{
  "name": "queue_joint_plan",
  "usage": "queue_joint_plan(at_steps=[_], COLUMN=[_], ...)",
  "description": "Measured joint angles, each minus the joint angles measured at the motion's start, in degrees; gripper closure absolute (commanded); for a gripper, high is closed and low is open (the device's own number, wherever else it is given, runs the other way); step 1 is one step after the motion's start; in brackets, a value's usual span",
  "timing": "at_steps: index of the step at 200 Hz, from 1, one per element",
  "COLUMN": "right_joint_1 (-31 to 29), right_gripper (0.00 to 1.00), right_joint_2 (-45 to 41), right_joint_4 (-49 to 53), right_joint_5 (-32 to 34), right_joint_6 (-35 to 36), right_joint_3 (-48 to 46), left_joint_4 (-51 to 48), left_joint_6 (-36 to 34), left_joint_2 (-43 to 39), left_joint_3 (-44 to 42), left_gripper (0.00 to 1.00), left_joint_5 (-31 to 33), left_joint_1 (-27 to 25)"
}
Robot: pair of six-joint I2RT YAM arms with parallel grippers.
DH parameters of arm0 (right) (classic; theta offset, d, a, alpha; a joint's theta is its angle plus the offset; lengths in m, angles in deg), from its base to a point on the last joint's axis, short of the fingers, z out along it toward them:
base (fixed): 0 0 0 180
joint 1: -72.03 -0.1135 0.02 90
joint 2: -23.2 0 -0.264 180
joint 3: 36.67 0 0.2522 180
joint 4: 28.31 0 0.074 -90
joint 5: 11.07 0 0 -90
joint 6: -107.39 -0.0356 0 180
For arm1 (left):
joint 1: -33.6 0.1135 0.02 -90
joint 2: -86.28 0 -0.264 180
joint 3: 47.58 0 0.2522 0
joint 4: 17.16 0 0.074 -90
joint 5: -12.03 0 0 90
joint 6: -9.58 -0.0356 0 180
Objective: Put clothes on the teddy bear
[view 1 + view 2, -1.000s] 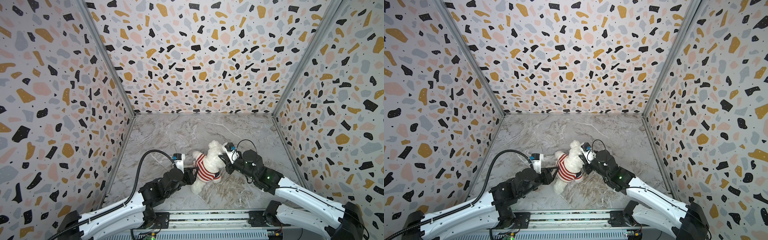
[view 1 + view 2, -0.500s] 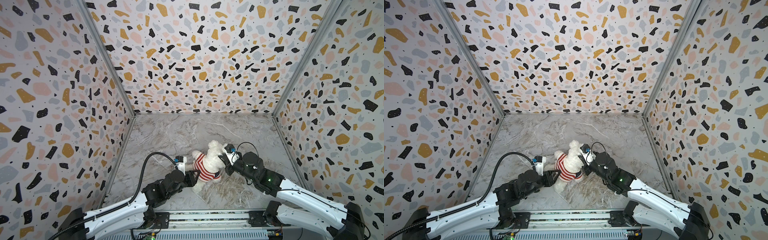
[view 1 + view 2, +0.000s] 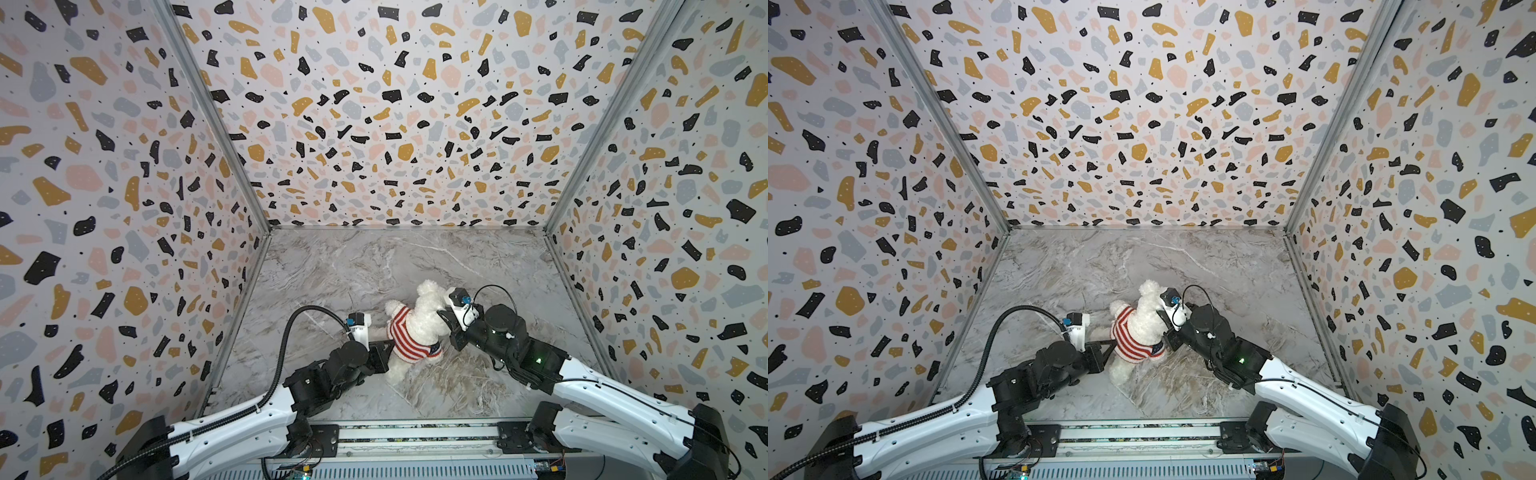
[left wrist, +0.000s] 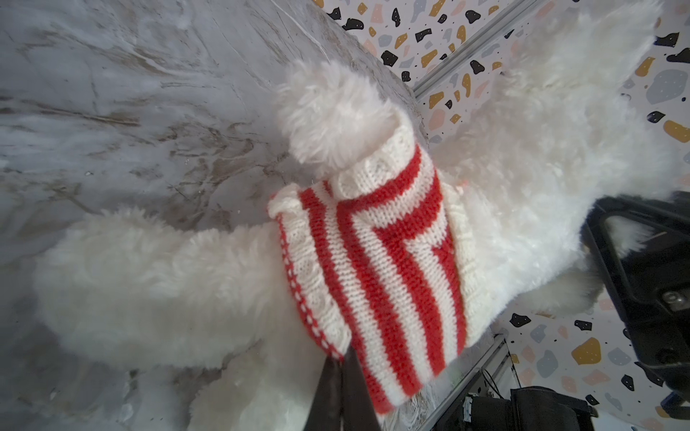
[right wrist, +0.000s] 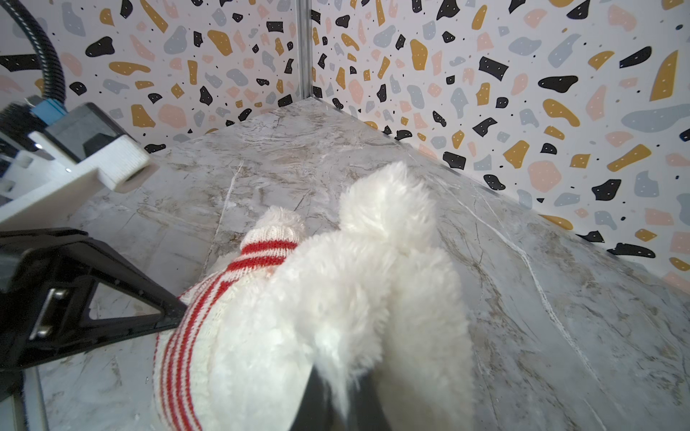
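Pinching from both sides, the two end effectors hold the teddy bear (image 3: 420, 318) between them on the marble tabletop (image 3: 365, 266). The left end effector (image 3: 384, 350) is closed. In the left wrist view its dark fingers (image 4: 328, 395) meet on the bottom hem of the striped sweater (image 4: 377, 253), where the knit edge crosses the white belly fur. The right end effector (image 3: 445, 322) is closed too. In the right wrist view a tuft of the bear's fur is squeezed between its fingers (image 5: 317, 403), somewhere about the head or shoulder; which part exactly I cannot tell.

From each end effector the bear lies straight ahead of the fingertips and touches them, so it sits on the line joining the two. Its long axis, head to legs, runs roughly along that line: the head is at the right end effector, and the legs are by the left one. The hem is on the leg side. Tugging the sweater down would therefore probably mean drawing the left end effector along that axis towards the legs while the right one anchors the upper body. Both arms touch the toy, but only the left is on the garment, so it looks better placed for that pull.

Counted: one bear, one sweater, two end effectors. One paw (image 4: 328, 115) pokes out of a white-cuffed sleeve. The second sleeve is clear of the right end effector in both top views. The sweater already covers the chest, so the dressing looks nearly done.
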Motion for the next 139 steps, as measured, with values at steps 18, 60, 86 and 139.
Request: queue_joint_plan(at_steps=[18,60,86,139], right_joint_1=[-0.1,-0.2,-0.3,-0.3], right_gripper=[1.0,1.0,1.0,1.0], right_joint_2=[-0.1,-2.1,-3.0,-3.0], right_joint_4=[0.0,0.0,0.0,0.1], right_joint_5=[0.2,0.5,0.6,0.9], right_joint_6=[0.0,0.0,-0.1,-0.3], right_joint_3=[0.0,0.0,0.0,0.0], left_joint_4=[0.0,0.1,0.4,2.4], left_joint_6=[0.2,0.9,0.9,1.2], left_joint_2=[-0.1,-0.3,0.8,3.3], left_joint_3=[-0.1,-0.9,-1.3,-1.4], left_gripper=[1.0,1.0,1.0,1.0], left_joint_5=[0.6,2.3,2.6,2.5], left_joint_1=[0.0,0.3,1.1,1.7])
